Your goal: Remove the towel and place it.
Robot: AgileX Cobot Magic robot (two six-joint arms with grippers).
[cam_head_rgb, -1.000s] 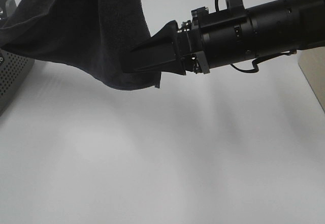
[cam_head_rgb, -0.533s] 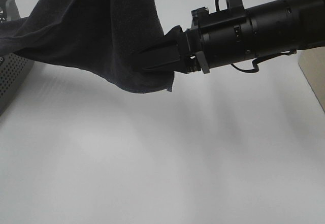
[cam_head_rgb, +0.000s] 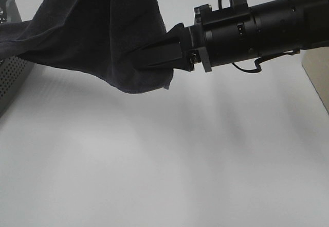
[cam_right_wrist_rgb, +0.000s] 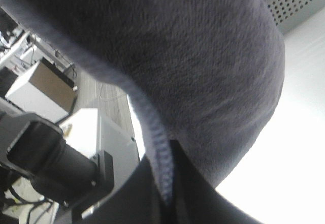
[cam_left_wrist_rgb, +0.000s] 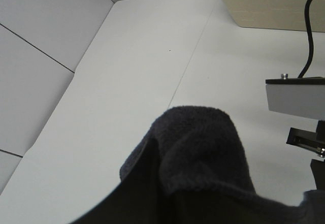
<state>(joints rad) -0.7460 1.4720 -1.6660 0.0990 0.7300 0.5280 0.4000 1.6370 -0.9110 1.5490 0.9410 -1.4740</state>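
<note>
The dark charcoal towel (cam_head_rgb: 97, 31) hangs in the air at the upper left of the exterior view, its top running out of frame. My right gripper (cam_head_rgb: 141, 59) reaches in from the right and is shut on the towel's lower hanging part. In the right wrist view the hemmed edge of the towel (cam_right_wrist_rgb: 193, 56) is pinched between the right gripper's (cam_right_wrist_rgb: 165, 198) fingers. The left wrist view shows a fold of towel (cam_left_wrist_rgb: 198, 148) bulging up where my left gripper holds it. The cloth hides the left fingers, and the exterior view does not show this gripper.
A grey perforated basket (cam_head_rgb: 11, 77) stands at the left edge under the towel's trailing end, and its wall (cam_right_wrist_rgb: 299, 0) also shows in the right wrist view. A beige box (cam_head_rgb: 318, 77) sits at the right edge. The white table (cam_head_rgb: 154, 160) spreads below.
The right gripper's jaws have closed from wide open onto the towel's lower part. The towel's hanging corner has shifted a little to the left and up.
</note>
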